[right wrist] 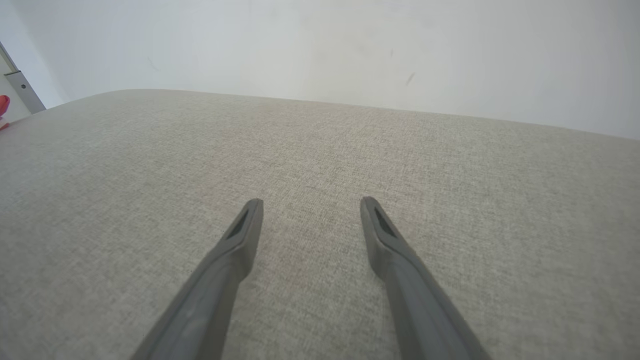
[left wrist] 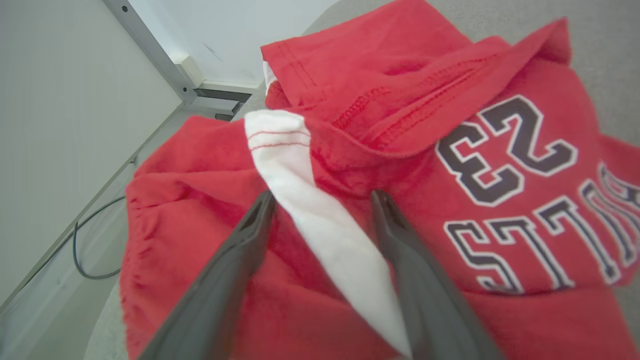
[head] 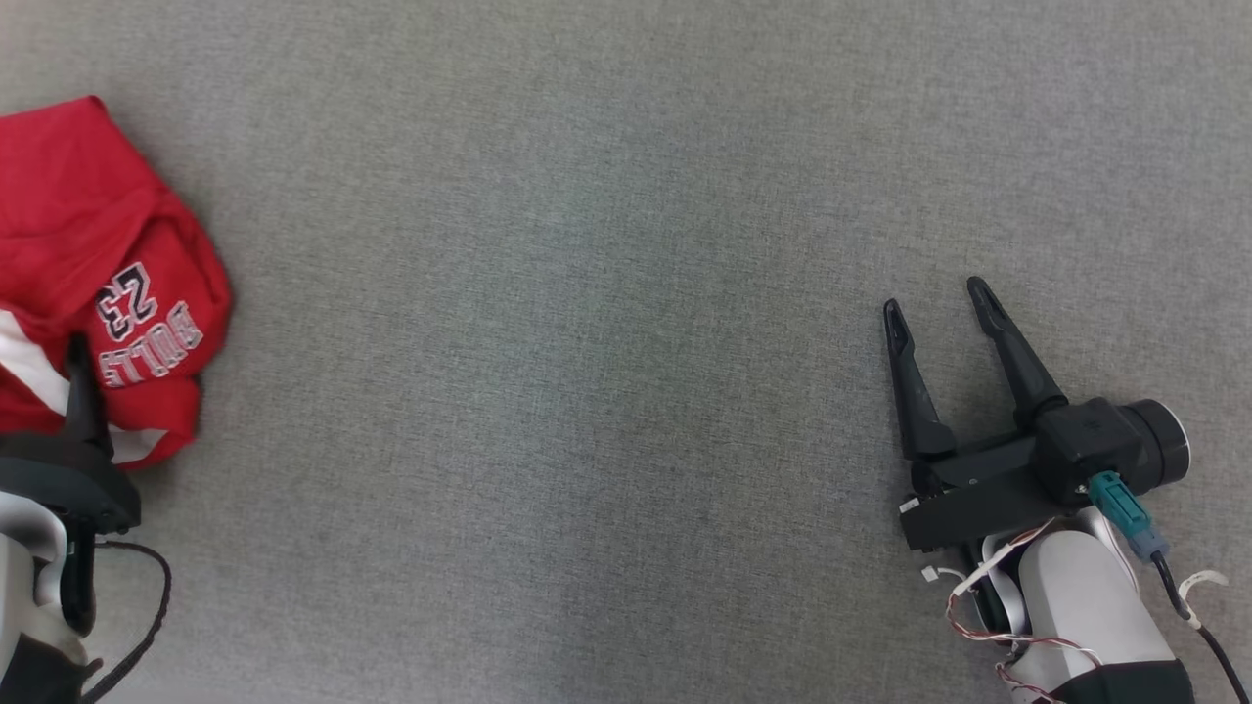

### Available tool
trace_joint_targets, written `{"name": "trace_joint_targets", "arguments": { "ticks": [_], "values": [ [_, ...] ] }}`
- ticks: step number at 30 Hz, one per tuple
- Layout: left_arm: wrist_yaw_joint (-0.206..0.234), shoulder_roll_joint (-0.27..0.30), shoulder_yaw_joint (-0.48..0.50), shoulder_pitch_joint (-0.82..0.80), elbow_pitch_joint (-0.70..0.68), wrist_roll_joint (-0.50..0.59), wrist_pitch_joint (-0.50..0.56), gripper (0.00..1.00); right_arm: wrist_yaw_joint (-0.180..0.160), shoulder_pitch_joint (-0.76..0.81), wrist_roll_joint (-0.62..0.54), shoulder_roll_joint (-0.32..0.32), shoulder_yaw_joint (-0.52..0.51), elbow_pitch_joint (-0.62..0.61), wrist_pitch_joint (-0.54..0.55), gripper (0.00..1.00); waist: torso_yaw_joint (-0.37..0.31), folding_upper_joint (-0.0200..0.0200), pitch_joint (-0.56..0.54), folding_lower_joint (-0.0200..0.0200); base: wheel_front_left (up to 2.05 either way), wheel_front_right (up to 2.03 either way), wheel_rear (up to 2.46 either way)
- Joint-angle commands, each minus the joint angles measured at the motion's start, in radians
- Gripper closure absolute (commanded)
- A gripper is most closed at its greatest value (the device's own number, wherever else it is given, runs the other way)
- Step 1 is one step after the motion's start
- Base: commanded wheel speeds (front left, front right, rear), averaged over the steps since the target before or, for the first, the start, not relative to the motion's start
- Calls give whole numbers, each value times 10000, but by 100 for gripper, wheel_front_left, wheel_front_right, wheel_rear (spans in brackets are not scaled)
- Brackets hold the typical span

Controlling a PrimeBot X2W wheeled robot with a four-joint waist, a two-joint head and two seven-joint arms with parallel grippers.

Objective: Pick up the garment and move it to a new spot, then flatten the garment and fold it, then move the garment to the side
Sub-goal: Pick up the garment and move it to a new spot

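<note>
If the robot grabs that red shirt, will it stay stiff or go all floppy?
Probably floppy: the red shirt lies in soft, crumpled folds. It will likely dangle from wherever the left end effector pinches. Thin seams suggest it's light.

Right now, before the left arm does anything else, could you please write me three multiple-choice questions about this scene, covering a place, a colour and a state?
1. Where does the garment lie in the head view?
A) far left
B) centre
C) far right

2. What colour is the strip of cloth between the fingers of the left gripper?
A) blue
B) white
C) black

3. How do the jaws of the right gripper stand?
A) shut on cloth
B) shut on nothing
C) open, holding nothing

Answers:
1 A: the red cloth is bunched at the left edge of the head view.
2 B: the left wrist view shows a white band running between the two dark fingers.
3 C: its fingers stand well apart over the grey surface, with nothing between them.
</note>
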Motion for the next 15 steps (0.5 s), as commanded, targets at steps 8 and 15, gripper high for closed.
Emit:
{"name": "trace_joint_targets", "arguments": {
  "ticks": [8, 15],
  "values": [
    [-7, -27, 112, -211, 466, 15, -24, 100, -48, 143, -95, 41, -167, 593, 116, 0, -184, 1, -36, 1, 0, 0, 0],
    [-203, -268, -438, -372, -343, 97, -26, 100, -42, 239, 194, 411, -185, 714, 93, 0, -483, 1, -680, 1, 0, 0, 0]
  ]
}}
